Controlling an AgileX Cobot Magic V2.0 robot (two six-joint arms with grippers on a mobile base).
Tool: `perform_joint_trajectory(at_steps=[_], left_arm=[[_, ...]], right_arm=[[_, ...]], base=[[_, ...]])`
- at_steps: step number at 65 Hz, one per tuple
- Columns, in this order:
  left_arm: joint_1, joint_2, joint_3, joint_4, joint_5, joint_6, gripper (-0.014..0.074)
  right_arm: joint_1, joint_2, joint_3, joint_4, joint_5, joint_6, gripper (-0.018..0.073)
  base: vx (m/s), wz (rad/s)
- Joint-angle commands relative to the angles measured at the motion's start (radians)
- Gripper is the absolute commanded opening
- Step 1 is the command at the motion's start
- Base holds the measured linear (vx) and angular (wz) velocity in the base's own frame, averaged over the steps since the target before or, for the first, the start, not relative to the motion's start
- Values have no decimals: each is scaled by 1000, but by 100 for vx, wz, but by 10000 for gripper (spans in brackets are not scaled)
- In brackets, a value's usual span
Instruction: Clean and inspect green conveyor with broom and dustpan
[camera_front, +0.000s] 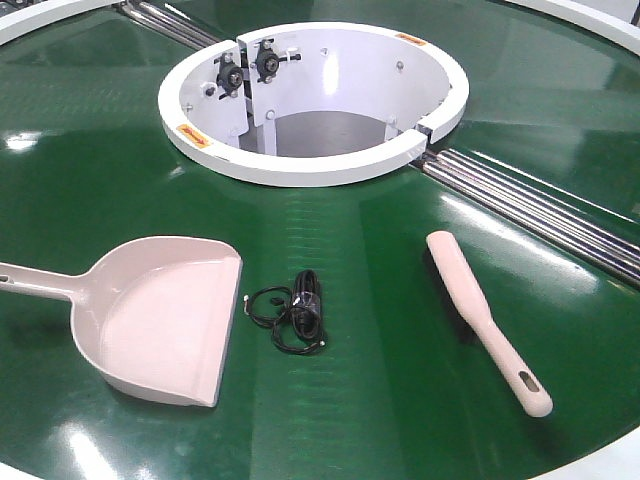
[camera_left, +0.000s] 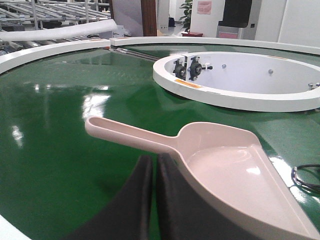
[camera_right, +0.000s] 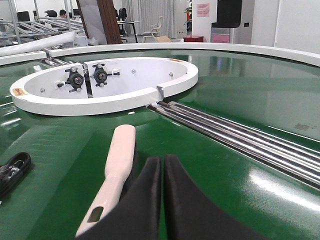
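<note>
The green conveyor (camera_front: 380, 330) fills the front view around a white round hub (camera_front: 310, 160). The dustpan (camera_front: 160, 315) lies on the belt at the left, handle pointing left; it also shows in the left wrist view (camera_left: 225, 170). The broom (camera_front: 485, 315) lies at the right, slotted handle end toward me; it also shows in the right wrist view (camera_right: 117, 165). My left gripper (camera_left: 156, 159) is shut and empty, held up well back from the dustpan. My right gripper (camera_right: 163, 160) is shut and empty, held up well back from the broom. Neither gripper shows in the front view.
A coiled black cable (camera_front: 295, 312) lies on the belt between dustpan and broom. Chrome roller strips (camera_front: 540, 215) run from the hub to the right and also at the back left (camera_front: 170, 25). The belt's white outer rim (camera_left: 45, 50) curves behind.
</note>
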Motion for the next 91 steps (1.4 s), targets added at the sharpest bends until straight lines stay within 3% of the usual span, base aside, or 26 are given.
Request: perform_joint_trajectory(at_steps=[1, 63, 71, 81, 85, 91], left_arm=[[3, -14, 10, -2, -82, -2, -6], [3, -14, 10, -2, -82, -2, -6], [3, -14, 1, -2, -180, -2, -6], [3, -6, -24, -82, -474, -45, -6], [3, 24, -81, -124, -471, -43, -6], [3, 102, -200, -105, -361, -5, -6]], right_arm=[[-6, -10, 3, -7, -78, -2, -9], [-6, -10, 3, -7, -78, -2, -9], [-6, -10, 3, -7, -78, -2, -9], [-6, -10, 3, -7, -78, -2, -9], [-6, -10, 3, -7, -78, -2, -9], [-6, -10, 3, -7, -78, -2, -9]], base=[[0, 0], [0, 0], [0, 0], [0, 0], [0, 0], [0, 0]])
